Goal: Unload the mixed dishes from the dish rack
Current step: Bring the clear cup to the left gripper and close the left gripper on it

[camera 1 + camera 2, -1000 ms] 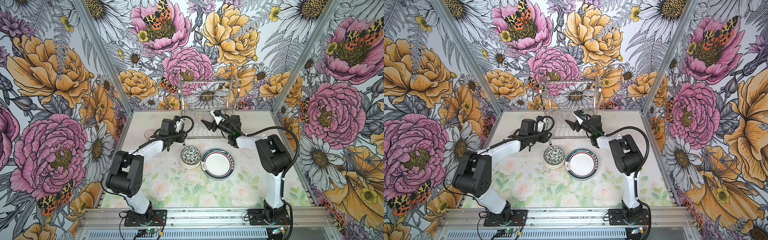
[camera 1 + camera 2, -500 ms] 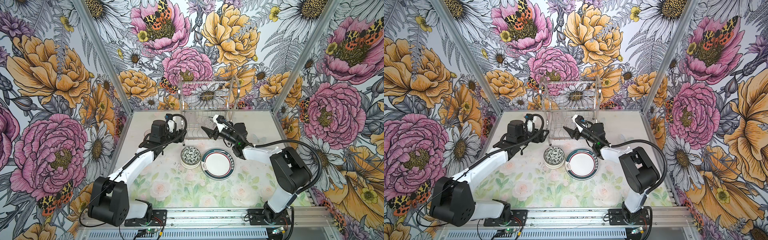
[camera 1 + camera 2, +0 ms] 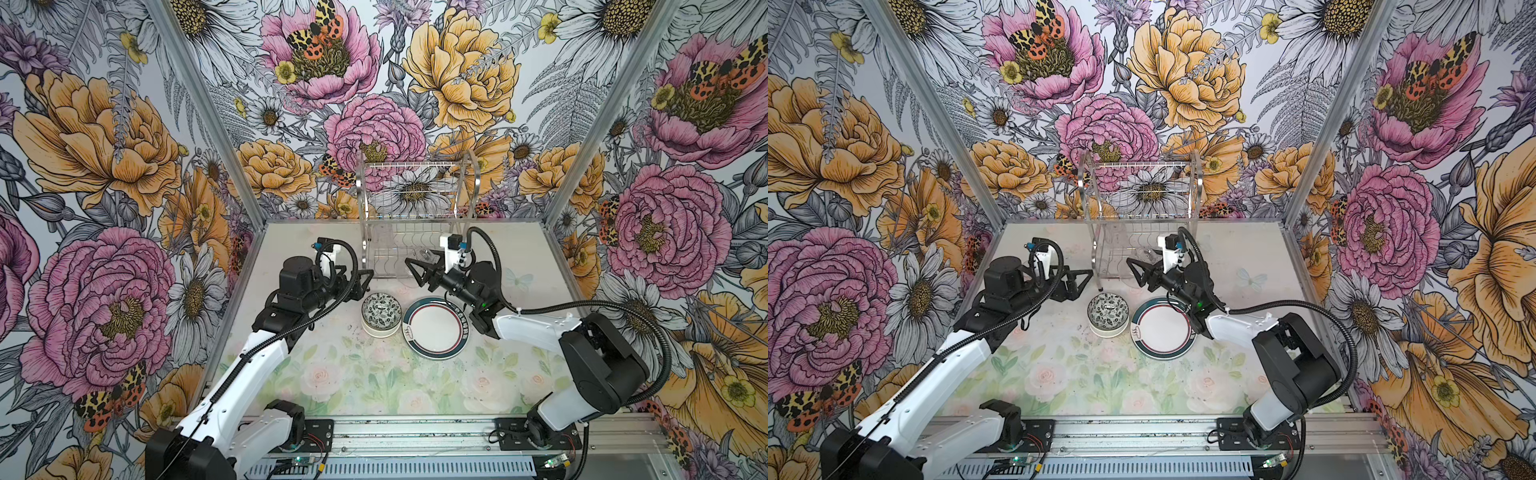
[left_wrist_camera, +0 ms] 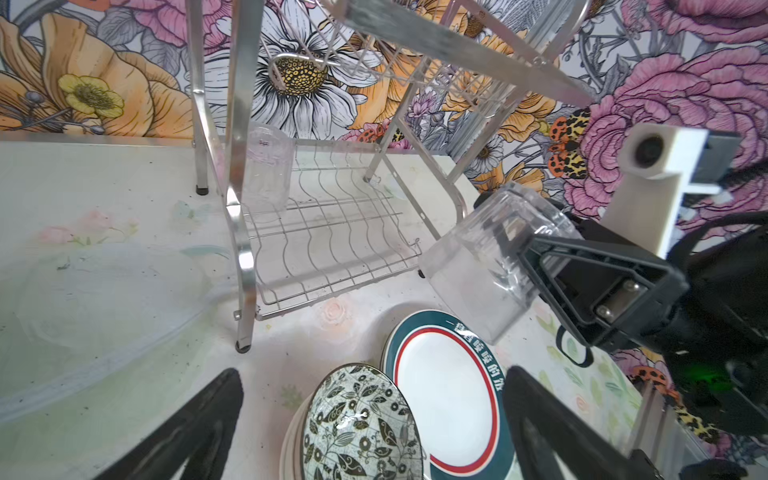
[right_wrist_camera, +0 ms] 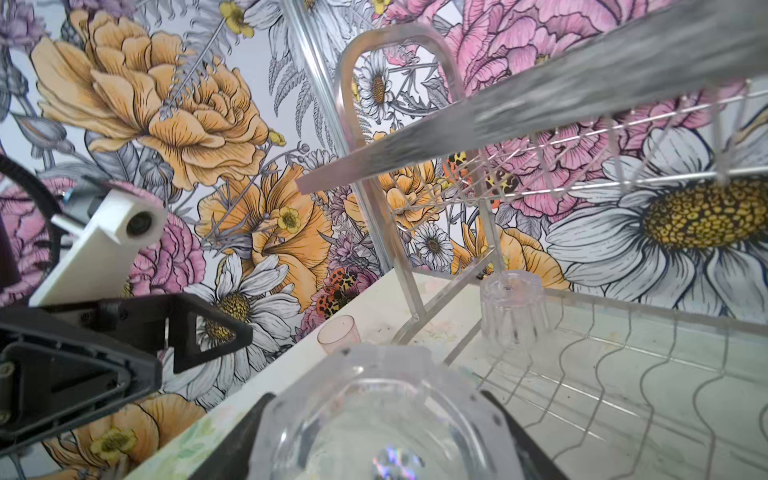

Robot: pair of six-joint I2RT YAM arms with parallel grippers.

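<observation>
1. The left pincer (image 3: pixel 362 284) has just swung wide open. Its two fingers stand far apart and hold nothing. Its arm has risen and holds them near the front left of the dish rack (image 3: pixel 475 183).
2. A little pinkish cup (image 5: pixel 338 328) stands upright on the tabletop, left of the rack. I think the left pincer just let go of it there, so that cup is out.
3. The right pincer (image 3: pixel 420 268) is clamped on a clear cup (image 4: pixel 486 266). It has drawn the cup forward, out of the rack's lower shelf. The cup now hangs tilted in the air, just in front of the rack and above the back rim of the plates.
4. A stack of bowls (image 3: pixel 381 309), with a leaf-pattern one on top, sits in the middle of the tabletop in front of the rack. A stack of teal-rimmed plates (image 3: pixel 436 328) lies just beside it, on its right.
5. One more clear cup, the last cup (image 4: pixel 268 166), is in the rack. It stands at the back left of the lower shelf and looks upside down. The top shelf looks bare.
6. So the job is nearly done. The held cup needs a spot on the tabletop, and then the last cup has to come out.
</observation>
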